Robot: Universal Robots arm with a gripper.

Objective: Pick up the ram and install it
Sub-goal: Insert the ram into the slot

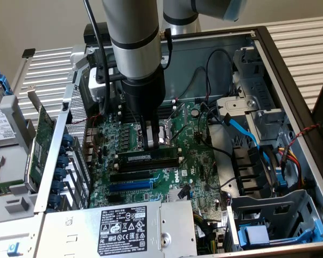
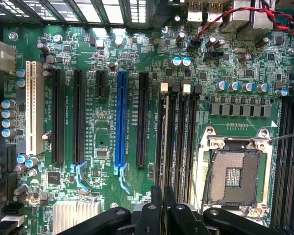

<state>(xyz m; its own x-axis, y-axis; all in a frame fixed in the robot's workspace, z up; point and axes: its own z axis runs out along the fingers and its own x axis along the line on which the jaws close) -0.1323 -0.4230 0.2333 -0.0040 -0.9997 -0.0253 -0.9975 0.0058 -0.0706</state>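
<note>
While the arm (image 1: 134,48) reaches down into the open case (image 1: 290,70), I see the ram (image 1: 149,157) at the centre of the exterior frame. It stands on edge in a memory slot on the motherboard (image 1: 202,161), pale label strip toward the camera, with the blue slot (image 1: 130,185) just below it in frame. Claw (image 2: 162,198) is right over the stick. On the wrist cam the two fingers (image 2: 156,208) are pinched almost together, in line with the memory slot nearest the long black slot (image 2: 142,120). I read that as clamped on the ram's top edge. Can't tell from here if the stick is fully seated. CPU socket (image 2: 233,176) sits open just past the memory slots. Green expansion card (image 1: 40,145) stands at the exterior view's left, outside the case, well apart. Power supply (image 1: 124,228) sits lower centre.
</note>
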